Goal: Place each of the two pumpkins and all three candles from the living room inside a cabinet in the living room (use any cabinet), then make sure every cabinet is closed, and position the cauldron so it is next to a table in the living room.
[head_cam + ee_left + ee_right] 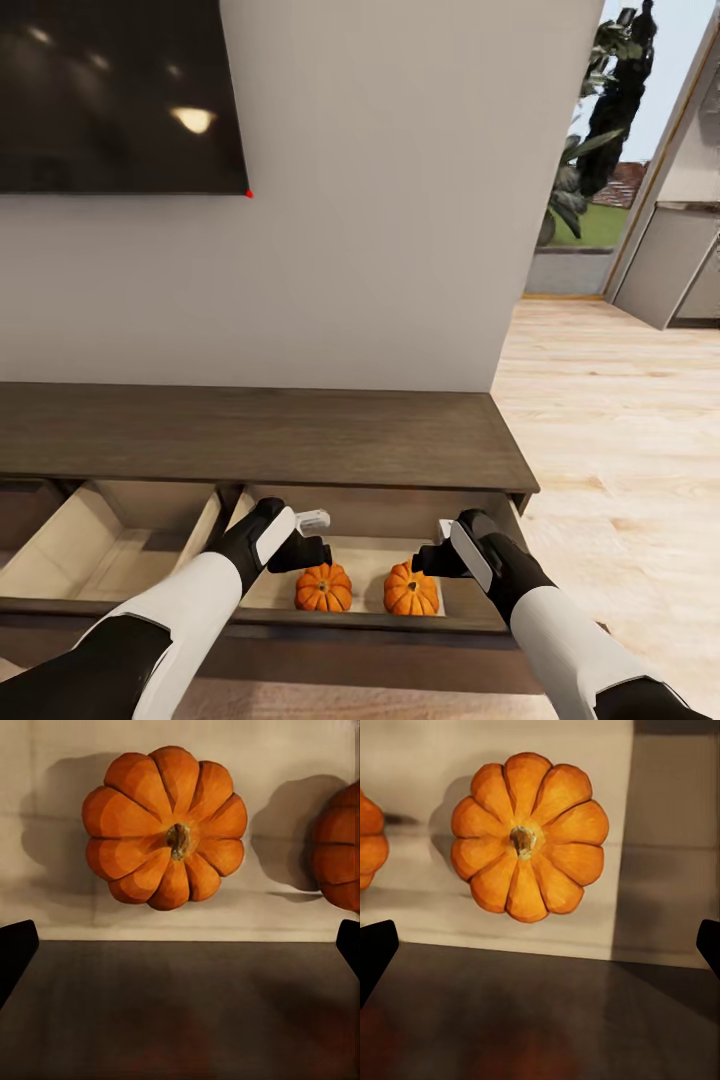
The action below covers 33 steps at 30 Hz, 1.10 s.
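Note:
The cabinet (250,435) is a long low dark-brown unit against the wall, with two drawers pulled out. Two orange ribbed pumpkins lie side by side on the pale floor of the right drawer (470,610), one at the left (323,587) (165,836) and one at the right (411,590) (531,836). My left gripper (305,548) (180,949) hangs open just above the left pumpkin. Just above the right pumpkin, my right gripper (432,558) (540,949) is open as well. Neither holds anything. The candles, cauldron and table are out of view.
The left drawer (120,550) stands open with a bare pale interior. A dark TV screen (120,90) hangs on the wall above the cabinet. At the right, light wood floor (620,440) runs to a doorway with a plant (610,110).

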Motion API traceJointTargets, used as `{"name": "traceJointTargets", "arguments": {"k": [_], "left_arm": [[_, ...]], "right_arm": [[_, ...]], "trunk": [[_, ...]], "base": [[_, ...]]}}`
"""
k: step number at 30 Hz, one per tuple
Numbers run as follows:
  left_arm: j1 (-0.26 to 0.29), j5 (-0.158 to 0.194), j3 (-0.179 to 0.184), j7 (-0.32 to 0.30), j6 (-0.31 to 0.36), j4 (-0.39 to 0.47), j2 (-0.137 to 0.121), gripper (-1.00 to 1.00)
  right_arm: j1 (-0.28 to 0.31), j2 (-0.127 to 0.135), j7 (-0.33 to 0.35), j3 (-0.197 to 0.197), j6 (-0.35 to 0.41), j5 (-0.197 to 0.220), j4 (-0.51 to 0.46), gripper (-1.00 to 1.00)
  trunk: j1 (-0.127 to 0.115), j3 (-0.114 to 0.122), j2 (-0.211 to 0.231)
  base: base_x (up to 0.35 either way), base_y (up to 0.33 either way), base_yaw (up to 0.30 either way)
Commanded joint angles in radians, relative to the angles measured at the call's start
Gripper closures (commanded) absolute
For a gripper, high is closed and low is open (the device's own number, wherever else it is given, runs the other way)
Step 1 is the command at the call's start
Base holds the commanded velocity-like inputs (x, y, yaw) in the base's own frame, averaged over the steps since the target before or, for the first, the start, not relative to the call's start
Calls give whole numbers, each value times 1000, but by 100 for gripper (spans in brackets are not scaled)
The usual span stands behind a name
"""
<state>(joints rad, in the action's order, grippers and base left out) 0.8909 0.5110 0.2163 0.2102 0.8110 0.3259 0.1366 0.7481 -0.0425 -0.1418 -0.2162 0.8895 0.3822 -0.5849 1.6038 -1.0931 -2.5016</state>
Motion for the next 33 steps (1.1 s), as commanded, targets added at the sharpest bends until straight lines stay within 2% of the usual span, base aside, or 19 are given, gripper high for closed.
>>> {"name": "traceJointTargets", "arguments": {"k": [1,8,33], "left_arm": [[0,11,7,8,3,1,-1,-100],[0,11,6,8,4,-25,-2,-100],[0,10,8,8,8,-28,-2,-100]], "right_arm": [[0,0,-10,-4,3,11,-1,-100],[0,0,-14,-6,3,11,-1,-100],[0,0,-16,-6,3,9,-1,-100]], "trunk": [[-1,3,0],[-4,30,2],[-99,109,176]], "base": [[0,0,0],[0,0,0],[0,0,0]]}}
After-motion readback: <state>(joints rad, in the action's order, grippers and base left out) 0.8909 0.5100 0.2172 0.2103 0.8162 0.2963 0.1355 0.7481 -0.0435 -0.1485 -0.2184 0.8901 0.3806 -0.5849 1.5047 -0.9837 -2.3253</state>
